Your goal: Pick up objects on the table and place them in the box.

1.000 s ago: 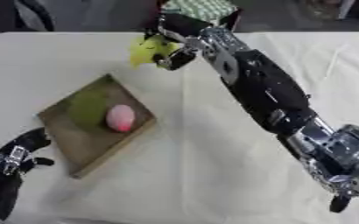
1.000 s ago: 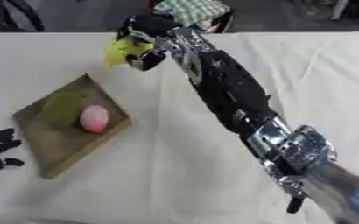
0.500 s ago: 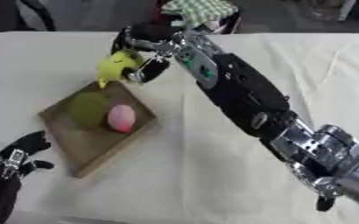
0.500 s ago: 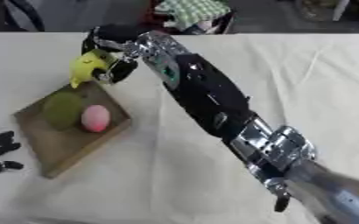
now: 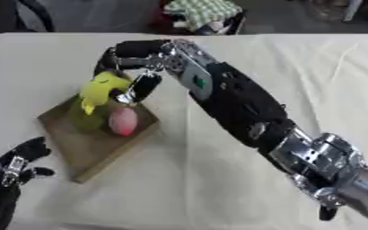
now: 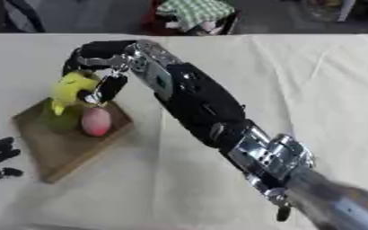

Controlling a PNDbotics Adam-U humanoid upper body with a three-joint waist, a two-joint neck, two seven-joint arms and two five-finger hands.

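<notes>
Idle left hand (image 5: 18, 158) nearest the camera, low at the left corner, well apart from the work, fingers relaxed and holding nothing.

Further out, shallow square wooden box (image 5: 71, 150) lying cornerwise on the cream tablecloth (image 5: 218, 188). Inside, directly under the working hand: pink egg-shaped object (image 5: 123, 121), and just beside it a dull green rounded object (image 6: 55, 121), partly hidden.

Right hand (image 5: 133, 67) reaching across from the right, over the far corner of the box. Fingers curled round a yellow, soft-looking toy-shaped object (image 5: 101, 88), thumb against its near side. Object off the box floor, hanging just above the pink and green pieces. Judged step: lowering and letting go.

Risks, as judgement only:
- Yellow object sitting over the pieces inside the box rather than its open floor; released here, could land on top of them.
- Dropped onto the rounded pink piece, could roll or knock that piece toward the rim.
- Thumb close to the pink piece; opening the fingers might nudge it.
- Box unfixed on cloth; a brush from the forearm could slide it.

Nothing standing between hand and box. Open floor left in the box's near half, toward the left hand.

Farthest, beyond the right hand and past the table edge: green-and-white checked cloth bundle (image 5: 201, 11), clear of the task.
</notes>
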